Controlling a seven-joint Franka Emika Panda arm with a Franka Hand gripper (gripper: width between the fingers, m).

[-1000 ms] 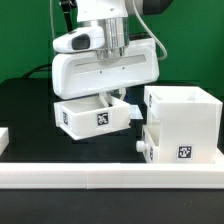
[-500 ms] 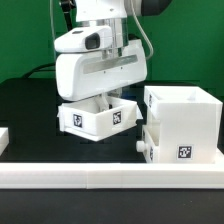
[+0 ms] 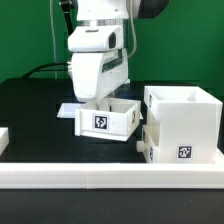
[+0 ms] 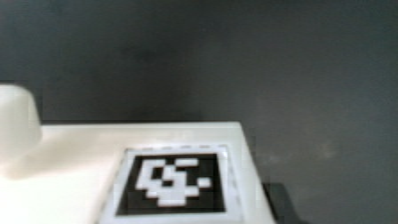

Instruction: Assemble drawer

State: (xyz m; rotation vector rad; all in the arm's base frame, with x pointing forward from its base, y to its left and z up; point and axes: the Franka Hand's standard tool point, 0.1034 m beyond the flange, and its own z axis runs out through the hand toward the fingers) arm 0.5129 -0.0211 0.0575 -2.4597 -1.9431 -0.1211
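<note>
Since the earlier frames, the arm has turned the hand nearly in place, carrying the small open-top tray [image 3: 107, 119] with it, so the tray's tagged face now looks at the camera.

Exterior view: the white robot hand hangs straight down over the tray, and its fingers [image 3: 98, 101] reach inside the tray at its far wall. They seem to be closed on that wall, though the tips are hidden by it. The tray sits low over the black worktop [image 3: 35, 115], just left of the tall cube-like housing [image 3: 184, 120]. A second tray [image 3: 172, 146] with a small front knob sits at the housing's base. A long white rail [image 3: 110, 177] runs along the near edge.

Wrist view: blurred and very close. A white surface with a black-and-white tag [image 4: 175, 183] fills the near part, against dark worktop. The fingers cannot be made out here.
</note>
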